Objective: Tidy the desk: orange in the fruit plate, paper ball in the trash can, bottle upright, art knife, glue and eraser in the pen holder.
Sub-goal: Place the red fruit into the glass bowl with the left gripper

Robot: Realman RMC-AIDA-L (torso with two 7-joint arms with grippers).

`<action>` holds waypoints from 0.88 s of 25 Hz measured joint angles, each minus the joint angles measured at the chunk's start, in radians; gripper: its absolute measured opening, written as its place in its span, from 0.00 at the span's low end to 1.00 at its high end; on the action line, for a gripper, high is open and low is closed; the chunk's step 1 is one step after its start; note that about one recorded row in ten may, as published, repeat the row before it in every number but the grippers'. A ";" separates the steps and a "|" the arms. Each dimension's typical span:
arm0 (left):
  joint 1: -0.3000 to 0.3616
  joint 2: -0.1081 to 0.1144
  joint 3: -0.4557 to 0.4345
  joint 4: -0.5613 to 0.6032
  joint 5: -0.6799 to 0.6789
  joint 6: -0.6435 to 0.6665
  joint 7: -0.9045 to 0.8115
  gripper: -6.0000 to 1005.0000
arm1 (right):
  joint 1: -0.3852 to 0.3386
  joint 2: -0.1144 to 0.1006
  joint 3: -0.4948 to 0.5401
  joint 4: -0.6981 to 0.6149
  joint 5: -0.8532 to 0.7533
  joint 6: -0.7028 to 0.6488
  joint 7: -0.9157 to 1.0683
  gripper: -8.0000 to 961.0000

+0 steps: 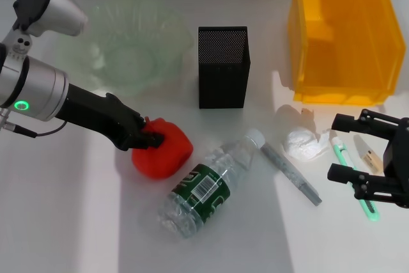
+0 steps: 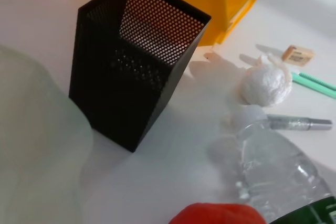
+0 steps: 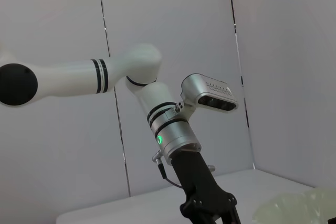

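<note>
The orange (image 1: 165, 148) rests on the table left of centre, and its top shows in the left wrist view (image 2: 220, 214). My left gripper (image 1: 152, 133) is down against its left side. A clear bottle with a green label (image 1: 208, 187) lies on its side. A white paper ball (image 1: 303, 144), a grey stick (image 1: 291, 174), a green stick (image 1: 348, 164) and a tan eraser (image 1: 369, 155) lie at the right. My right gripper (image 1: 335, 147) is open above the green stick and eraser. The black mesh pen holder (image 1: 223, 66) stands upright at centre back.
A clear glass fruit plate (image 1: 128, 49) sits at the back left. A yellow bin (image 1: 345, 36) stands at the back right. In the left wrist view the pen holder (image 2: 131, 77) is close, with the paper ball (image 2: 265, 85) and bottle (image 2: 278, 177) beyond.
</note>
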 joint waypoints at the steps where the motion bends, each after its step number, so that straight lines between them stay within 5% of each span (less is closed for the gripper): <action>1: 0.001 0.001 -0.006 0.000 -0.007 0.007 0.006 0.33 | 0.000 0.000 0.000 0.003 0.000 0.000 0.000 0.80; 6: 0.003 0.003 -0.092 0.004 -0.061 0.058 0.055 0.23 | -0.003 -0.001 0.000 0.011 0.000 -0.001 0.000 0.80; 10: 0.003 0.009 -0.251 0.007 -0.168 0.078 0.128 0.20 | -0.013 -0.001 0.004 0.010 0.000 -0.013 0.000 0.80; 13: 0.003 0.009 -0.251 0.007 -0.168 0.078 0.128 0.19 | -0.021 -0.001 0.024 0.010 0.000 -0.029 -0.001 0.80; 14: -0.006 0.009 -0.327 0.008 -0.218 0.007 0.162 0.18 | -0.023 -0.001 0.032 0.011 0.000 -0.035 -0.005 0.80; 17: -0.018 0.002 -0.324 -0.003 -0.257 -0.163 0.174 0.14 | -0.028 0.000 0.053 0.020 0.000 -0.055 -0.024 0.80; 20: -0.018 0.002 -0.324 -0.003 -0.257 -0.163 0.174 0.12 | -0.033 0.000 0.066 0.027 0.000 -0.066 -0.029 0.80; 22: -0.049 0.002 -0.216 -0.047 -0.240 -0.345 0.149 0.11 | -0.036 0.000 0.068 0.028 0.000 -0.069 -0.029 0.80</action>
